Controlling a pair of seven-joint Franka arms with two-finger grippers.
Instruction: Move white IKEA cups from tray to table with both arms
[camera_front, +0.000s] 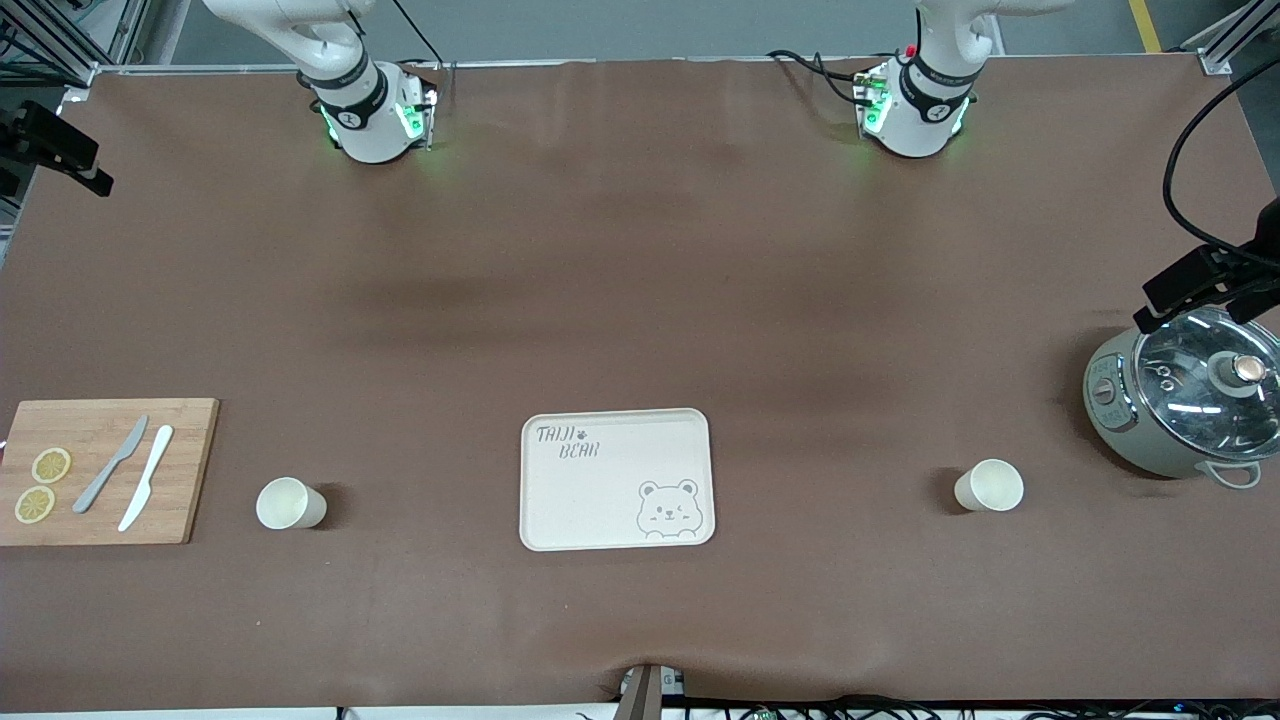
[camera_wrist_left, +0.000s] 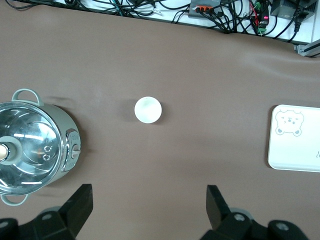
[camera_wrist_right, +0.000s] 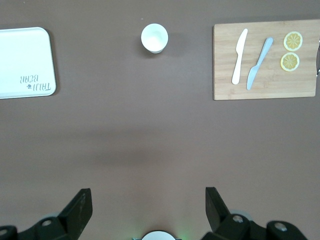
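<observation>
Two white cups are being shown, one (camera_front: 290, 503) toward the right arm's end and one (camera_front: 989, 486) toward the left arm's. One tray (camera_front: 616, 479), one cutting board (camera_front: 105, 470), two knives (camera_front: 110, 464) (camera_front: 146, 477), what appear to be two lemon slices (camera_front: 51, 465) (camera_front: 34, 504) and one lidded pot (camera_front: 1185, 404) are being counted.

Light was bright and even; the pot lid (camera_front: 1212, 372) shone with glare, and cups (camera_front: 290, 503) cast small soft shadows.
</observation>
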